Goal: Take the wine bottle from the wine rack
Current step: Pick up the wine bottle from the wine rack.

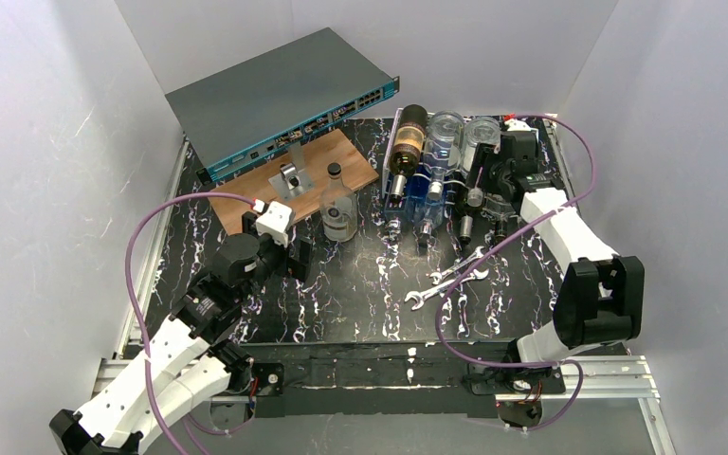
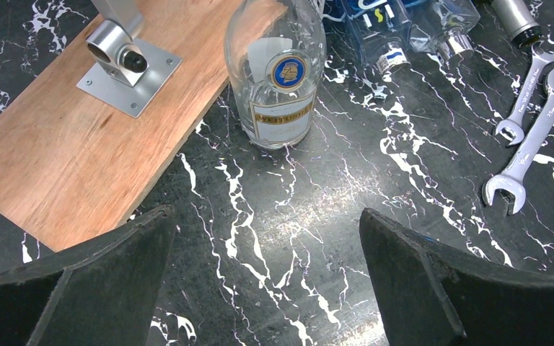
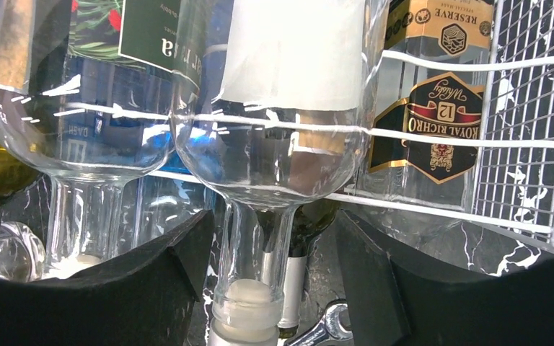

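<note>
The left gripper (image 2: 267, 227) hangs wide open by one standing bottle (image 2: 278, 72) and two spanners (image 2: 537, 137), far from the wine rack (image 3: 523, 166). The right gripper (image 3: 274, 231) is closer, with its half-spread fingers on either side of the neck of the wine bottle (image 3: 296, 58), not squeezing. That bottle lies in the rack with its neck pointing at the gripper, among at least four bottles.

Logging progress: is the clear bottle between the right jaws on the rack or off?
On: the clear bottle lies among other bottles, wires of the wine rack crossing its body.

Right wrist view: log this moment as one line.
right gripper open astride neck of clear bottle | bottle in rack | left gripper open
</note>
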You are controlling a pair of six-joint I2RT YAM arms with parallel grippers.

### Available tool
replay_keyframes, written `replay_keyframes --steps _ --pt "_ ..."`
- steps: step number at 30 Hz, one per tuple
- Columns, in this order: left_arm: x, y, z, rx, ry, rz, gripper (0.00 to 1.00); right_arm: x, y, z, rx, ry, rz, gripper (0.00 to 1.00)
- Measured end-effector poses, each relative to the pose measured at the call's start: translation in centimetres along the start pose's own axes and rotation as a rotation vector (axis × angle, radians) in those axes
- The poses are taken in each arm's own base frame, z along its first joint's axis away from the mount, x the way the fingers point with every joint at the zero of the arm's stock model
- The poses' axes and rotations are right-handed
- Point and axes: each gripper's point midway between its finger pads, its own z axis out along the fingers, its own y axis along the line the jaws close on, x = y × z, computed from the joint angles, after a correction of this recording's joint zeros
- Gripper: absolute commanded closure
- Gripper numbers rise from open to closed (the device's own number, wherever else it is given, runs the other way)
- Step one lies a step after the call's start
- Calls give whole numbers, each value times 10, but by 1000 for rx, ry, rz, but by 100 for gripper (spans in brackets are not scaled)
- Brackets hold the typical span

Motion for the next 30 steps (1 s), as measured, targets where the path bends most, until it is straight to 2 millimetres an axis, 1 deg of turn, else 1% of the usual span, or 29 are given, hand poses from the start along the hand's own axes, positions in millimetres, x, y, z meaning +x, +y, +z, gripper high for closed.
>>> replay_keyframes --steps 1,3,5,11,19,25,30 --pt "0 0 0 -1 0 0 2 1 0 1 1 2 2 31" --pt "0 1 0 -6 1 4 2 2 1 4 4 3 11 36" --pt "1 2 0 -9 4 14 2 1 2 7 7 -3 18 37" --pt "6 4 2 -15 27 31 2 5 4 13 15 -1 39 37" --pt "7 4 2 -17 29 38 2 12 3 19 46 5 54 37" --pt "9 4 4 -17 41 43 2 11 3 19 54 -2 60 41" --pt "10 4 4 -18 44 44 2 14 3 22 54 6 67 42"
